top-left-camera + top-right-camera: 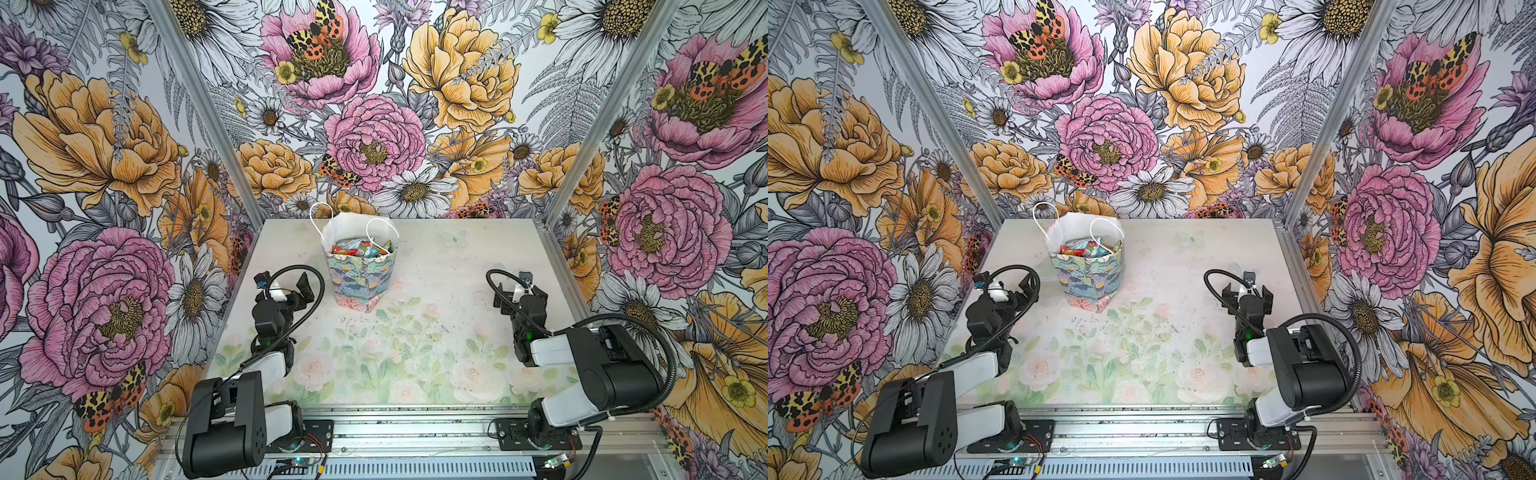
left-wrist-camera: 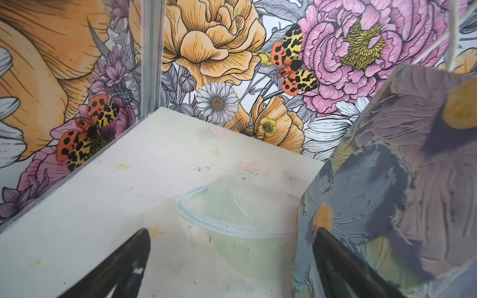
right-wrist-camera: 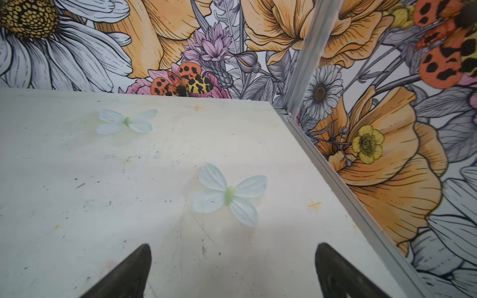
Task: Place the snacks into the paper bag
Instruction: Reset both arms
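The paper bag (image 1: 359, 282) (image 1: 1090, 282) stands upright at the back of the table, left of centre, in both top views. Its white inside holds several glossy snacks (image 1: 361, 246) (image 1: 1089, 247) in red, teal, orange and green. No snack lies on the table. My left gripper (image 1: 286, 283) (image 1: 1005, 283) hovers just left of the bag, open and empty. In the left wrist view the bag's wall (image 2: 400, 180) sits right behind one finger, with the left gripper (image 2: 232, 232) over bare table. My right gripper (image 1: 520, 287) (image 1: 1246, 289) (image 3: 233, 246) is open and empty at the right side, far from the bag.
The table (image 1: 415, 353) carries a pale floral print with painted butterflies (image 3: 228, 194). Floral wallpaper walls close it in on three sides, with aluminium posts (image 1: 590, 166) at the back corners. A metal rail (image 1: 415, 432) with the arm bases runs along the front edge.
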Available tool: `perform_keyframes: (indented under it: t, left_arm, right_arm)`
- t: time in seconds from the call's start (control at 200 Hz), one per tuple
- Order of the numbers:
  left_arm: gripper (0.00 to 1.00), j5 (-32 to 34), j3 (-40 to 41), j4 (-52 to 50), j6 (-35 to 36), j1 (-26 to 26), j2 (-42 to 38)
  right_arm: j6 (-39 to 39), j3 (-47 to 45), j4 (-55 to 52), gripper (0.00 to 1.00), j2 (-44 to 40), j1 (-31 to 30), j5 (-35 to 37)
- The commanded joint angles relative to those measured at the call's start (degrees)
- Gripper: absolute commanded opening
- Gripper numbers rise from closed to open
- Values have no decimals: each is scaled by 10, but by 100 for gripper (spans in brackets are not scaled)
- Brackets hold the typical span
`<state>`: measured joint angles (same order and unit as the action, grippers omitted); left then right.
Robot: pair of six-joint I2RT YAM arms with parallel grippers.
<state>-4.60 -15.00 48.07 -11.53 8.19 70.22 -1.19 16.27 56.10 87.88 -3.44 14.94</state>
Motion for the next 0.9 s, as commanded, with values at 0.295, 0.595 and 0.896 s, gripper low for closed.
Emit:
perform_keyframes:
  t: [0.295, 0.595, 0.896]
  left_arm:
    - [99, 49, 30, 101, 80, -37, 48]
    - [99, 56, 4, 189, 73, -31, 187]
    - [99, 68, -11, 168, 77, -38, 190]
  right_arm:
    - [-17, 46, -38, 100, -1, 17, -47]
    - [-18, 52, -46, 100, 1, 21, -59]
    - [-20, 60, -59, 100, 2, 30, -81]
